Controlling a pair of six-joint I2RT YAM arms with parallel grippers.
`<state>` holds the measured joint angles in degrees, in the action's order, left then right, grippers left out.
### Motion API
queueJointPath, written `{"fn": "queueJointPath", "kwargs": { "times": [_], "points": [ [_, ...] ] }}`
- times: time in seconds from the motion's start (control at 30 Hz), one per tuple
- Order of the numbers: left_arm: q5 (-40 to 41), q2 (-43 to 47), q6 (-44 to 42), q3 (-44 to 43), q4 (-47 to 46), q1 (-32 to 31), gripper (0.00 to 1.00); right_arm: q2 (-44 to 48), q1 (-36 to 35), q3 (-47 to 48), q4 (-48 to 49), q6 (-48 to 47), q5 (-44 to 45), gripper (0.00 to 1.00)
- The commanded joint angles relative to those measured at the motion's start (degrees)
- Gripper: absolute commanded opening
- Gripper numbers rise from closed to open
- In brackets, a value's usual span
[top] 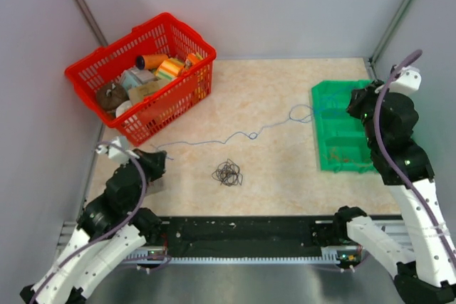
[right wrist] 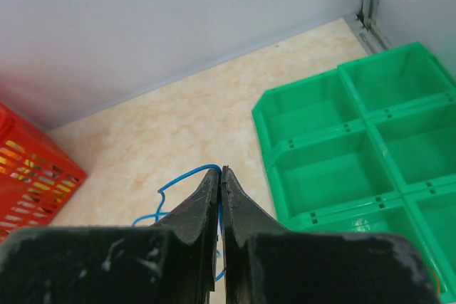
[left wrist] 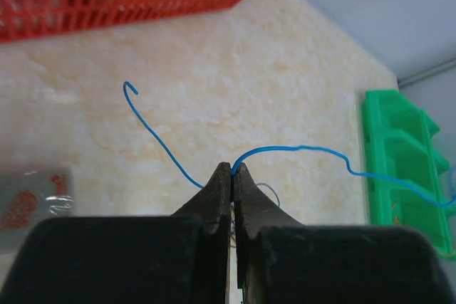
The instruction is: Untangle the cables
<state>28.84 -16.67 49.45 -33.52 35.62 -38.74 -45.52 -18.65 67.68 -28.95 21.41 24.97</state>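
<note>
- The left gripper [left wrist: 233, 170] is pinched together on a thin blue wire [left wrist: 292, 148], with its fingertips meeting right at the strand.
- On one side of that pinch a short free end of the wire curls up and away to a small hook, pointing toward the red basket [top: 171, 101].
- On the other side the wire runs across the beige table [top: 285, 176] in loose waves toward the green compartment tray [top: 338, 140].
- The right gripper [right wrist: 219, 170] is also closed, and the blue wire passes between its fingertips and shows again in the slit lower down.
- That gripper is held high above the tray's compartments.
- From above, the blue strand stretches between the two grippers, forming a small loop near the tray end.
- A small dark tangle of thin wires [top: 228, 173] lies on the table in loose loops, just below the middle of the blue strand and apart from both grippers.
- The basket stands at the far left and holds spools and assorted packets.
- A silvery packet with red print [left wrist: 28, 201] lies on the table by the left gripper.
</note>
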Motion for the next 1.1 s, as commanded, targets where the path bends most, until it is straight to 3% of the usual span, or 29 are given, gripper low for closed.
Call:
{"fn": "queueJointPath", "kwargs": {
  "times": [0.0,0.1,0.23,0.4,0.6,0.77,0.97,1.07],
  "points": [
    [11.0,4.4,-7.9,-9.5,9.0,0.0,0.00,-4.1,5.6,-0.7,-0.6,2.6,-16.4,0.00],
    [9.7,4.6,-12.9,-14.0,7.4,0.0,0.00,-6.2,5.6,-1.8,1.4,3.7,-21.1,0.00],
    [17.0,3.7,-13.5,-21.1,13.9,0.0,0.00,-8.1,7.1,-2.5,0.7,2.3,-10.6,0.00],
    [21.5,7.0,-19.1,-26.3,14.0,0.0,0.00,-10.6,21.3,-4.5,3.5,8.8,-30.4,0.00],
    [19.9,6.3,-23.0,-30.2,13.0,0.0,0.00,-13.6,21.5,-4.4,5.6,7.7,-29.8,0.00],
    [17.2,5.4,-22.6,-28.5,11.7,-0.2,0.00,-13.6,21.5,-4.6,6.7,7.8,-31.2,0.00],
    [23.4,5.3,-24.3,-31.1,13.2,-0.1,0.00,-16.1,26.6,-3.2,6.1,9.6,-34.9,0.00],
    [26.8,6.7,-25.9,-33.1,13.9,-0.1,0.00,-19.2,31.1,-3.2,9.8,12.5,-41.1,0.00]
  ]
}}
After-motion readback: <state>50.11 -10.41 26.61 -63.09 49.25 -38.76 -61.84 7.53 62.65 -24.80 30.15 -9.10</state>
